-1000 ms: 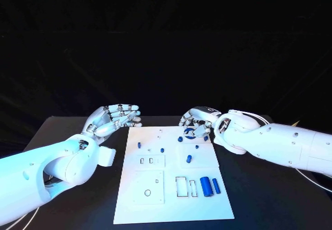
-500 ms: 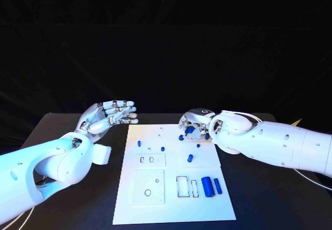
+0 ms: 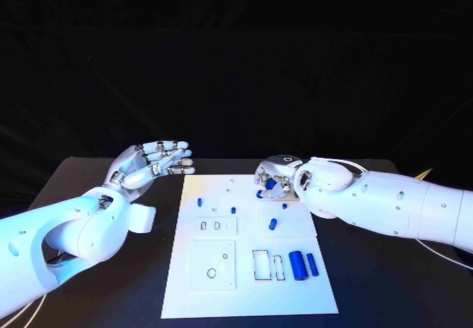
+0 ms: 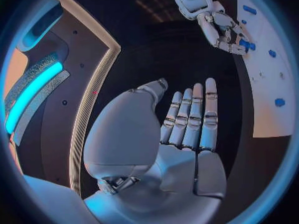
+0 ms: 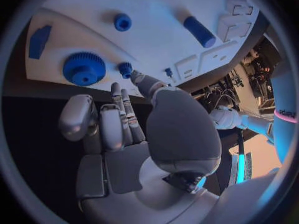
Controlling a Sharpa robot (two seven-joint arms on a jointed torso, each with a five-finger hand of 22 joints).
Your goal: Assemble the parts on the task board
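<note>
The white task board [image 3: 296, 301] lies in the middle of the black table. My right hand [image 3: 276, 179] hovers low over its far right corner, fingers stretched toward a blue gear [image 5: 83, 68] that lies flat on the board [image 5: 156, 30]. The fingertips [image 5: 116, 88] end just short of a small blue peg [image 5: 126, 68], and nothing is in the palm. My left hand [image 3: 153, 160] is raised off the board's far left corner, palm up, fingers straight and holding nothing [image 4: 181, 134]. Two blue cylinders [image 3: 296, 263] lie at the board's near right.
Small blue pegs stand on the board at the left [image 3: 199, 202], the middle [image 3: 234, 210] and the right [image 3: 272, 223]. A blue cylinder [image 5: 199, 31] and a flat blue piece [image 5: 39, 41] lie near the gear. Bare black table [image 3: 394, 287] surrounds the board.
The left hand has moved slightly away from the board. The right hand has settled closer over the far right corner.
</note>
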